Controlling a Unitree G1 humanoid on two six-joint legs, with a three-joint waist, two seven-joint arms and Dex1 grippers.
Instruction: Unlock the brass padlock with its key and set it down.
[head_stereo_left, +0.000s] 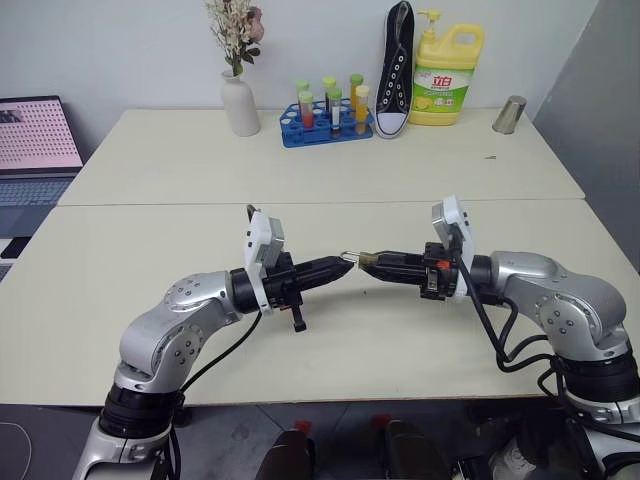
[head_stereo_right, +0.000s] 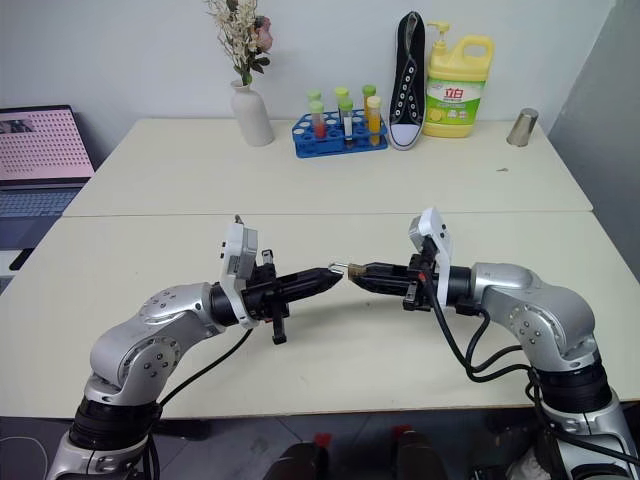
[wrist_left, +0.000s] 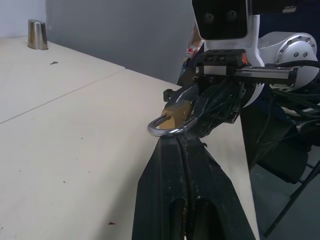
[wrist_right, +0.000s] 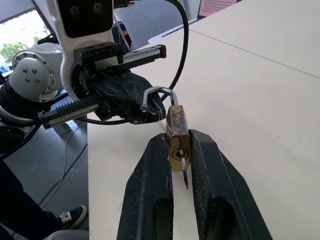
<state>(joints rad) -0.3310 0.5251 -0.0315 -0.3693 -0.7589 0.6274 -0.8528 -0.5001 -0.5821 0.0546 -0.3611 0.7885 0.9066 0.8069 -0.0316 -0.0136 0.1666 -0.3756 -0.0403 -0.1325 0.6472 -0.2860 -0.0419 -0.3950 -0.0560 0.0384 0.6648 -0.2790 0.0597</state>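
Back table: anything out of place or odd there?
Yes: a black sneaker stands upright on its toe among the tabletop items, leaning against the wall between the test tube rack and the yellow detergent bottle.

My right gripper (wrist_right: 179, 165): matt black plastic fingers, scuffed and speckled. Brass padlock (wrist_right: 177, 134) between them: dull golden metal, worn and scratched, with a shiny smooth silver shackle. Its key (wrist_right: 184, 170): thin bright metal. My left gripper (wrist_left: 186, 150): same matt black plastic, scratched. Tabletop (head_stereo_left: 330, 170): smooth matt cream laminate. Vase (head_stereo_left: 240, 105): smooth white ceramic look. Detergent bottle (head_stereo_left: 447, 75): glossy yellow plastic. Cup (head_stereo_left: 510, 114): brushed metal. Shoe (head_stereo_left: 396, 68): black cloth, white rubber sole.
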